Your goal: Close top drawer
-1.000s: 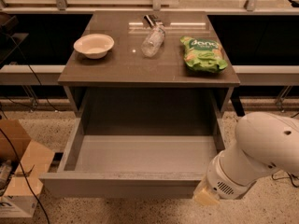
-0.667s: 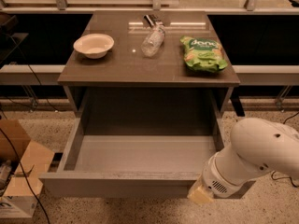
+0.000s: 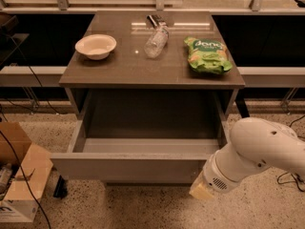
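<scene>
The wide grey top drawer [image 3: 128, 168] stands pulled far out beneath the cabinet top [image 3: 119, 70], which holds a white bowl [image 3: 96, 46], a clear bottle [image 3: 156, 41] lying on its side and a green snack bag [image 3: 208, 55] whose white lettering cannot be read. The gripper [image 3: 202, 191] sits low at the drawer front's right end, on a white arm [image 3: 259, 149]; whether it is spread or closed cannot be told.

The top drawer [image 3: 128, 167] looks matt, the tabletop [image 3: 121, 67] glossy, the pincer [image 3: 201, 192] by the drawer front smooth plastic.
</scene>
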Available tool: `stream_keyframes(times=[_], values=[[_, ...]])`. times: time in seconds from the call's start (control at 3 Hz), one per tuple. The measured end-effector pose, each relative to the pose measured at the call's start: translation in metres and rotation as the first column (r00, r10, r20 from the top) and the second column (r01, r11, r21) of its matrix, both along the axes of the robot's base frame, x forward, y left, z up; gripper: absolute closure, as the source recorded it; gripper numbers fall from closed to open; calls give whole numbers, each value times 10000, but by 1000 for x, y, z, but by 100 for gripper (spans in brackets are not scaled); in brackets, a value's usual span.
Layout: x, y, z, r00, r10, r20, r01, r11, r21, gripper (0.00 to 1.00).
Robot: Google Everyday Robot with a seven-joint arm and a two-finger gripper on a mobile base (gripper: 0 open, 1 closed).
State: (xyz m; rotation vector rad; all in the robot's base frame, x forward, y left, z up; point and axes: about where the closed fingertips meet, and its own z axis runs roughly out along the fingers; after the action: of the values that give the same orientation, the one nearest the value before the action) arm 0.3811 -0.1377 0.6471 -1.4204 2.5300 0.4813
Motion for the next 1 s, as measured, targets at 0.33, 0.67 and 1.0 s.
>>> stream_keyframes(times=[0.33, 0.67, 1.0], values=[[17, 12, 1, 9976, 12, 698, -7, 10000, -71, 100], [63, 30, 5, 9841, 168, 1768, -164, 9999, -36, 100], [63, 30, 5, 9839, 170, 1779, -166, 9999, -35, 100]])
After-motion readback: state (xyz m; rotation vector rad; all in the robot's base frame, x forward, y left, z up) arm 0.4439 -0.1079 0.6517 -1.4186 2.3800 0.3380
